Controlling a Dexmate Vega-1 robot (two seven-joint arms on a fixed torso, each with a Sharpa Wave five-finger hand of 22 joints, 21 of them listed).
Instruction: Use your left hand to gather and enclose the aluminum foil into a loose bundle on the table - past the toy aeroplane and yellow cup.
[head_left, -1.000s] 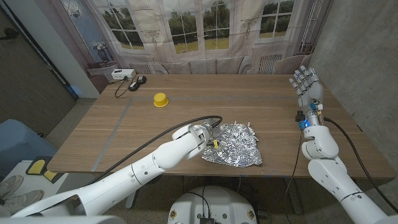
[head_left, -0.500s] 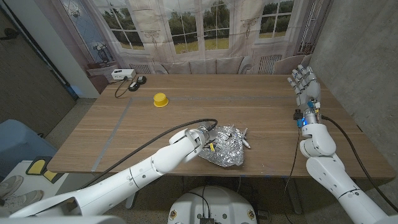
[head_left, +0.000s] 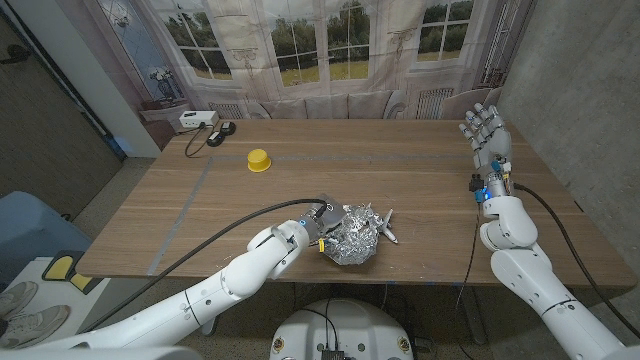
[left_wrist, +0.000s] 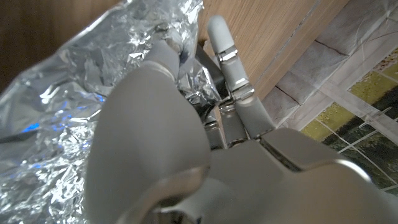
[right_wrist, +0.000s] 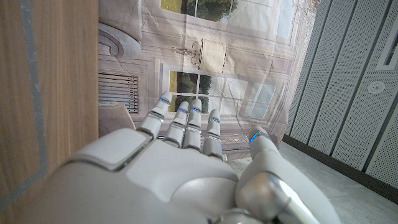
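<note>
The left hand (head_left: 318, 232) is closed into the aluminum foil (head_left: 352, 236), which sits as a crumpled lump near the table's (head_left: 420, 180) front edge, in the middle of the head view. In the left wrist view the fingers (left_wrist: 225, 46) curl into the creased sheet (left_wrist: 74, 124) — the grip is on the foil itself, not beside it. The toy aeroplane (head_left: 386, 224) pokes out of the foil's far right side, touching it; the yellow cup (head_left: 259, 159) stands well apart, further back and to the left.

I judge the gathering step nearly done: the sheet is already bunched rather than flat. What remains is to settle it as a loose bundle without squeezing it hard, and to get the aeroplane wrapped in.

The right hand (head_left: 487, 134) is held up at the table's right side, fingers spread and holding nothing — it takes no part.
</note>
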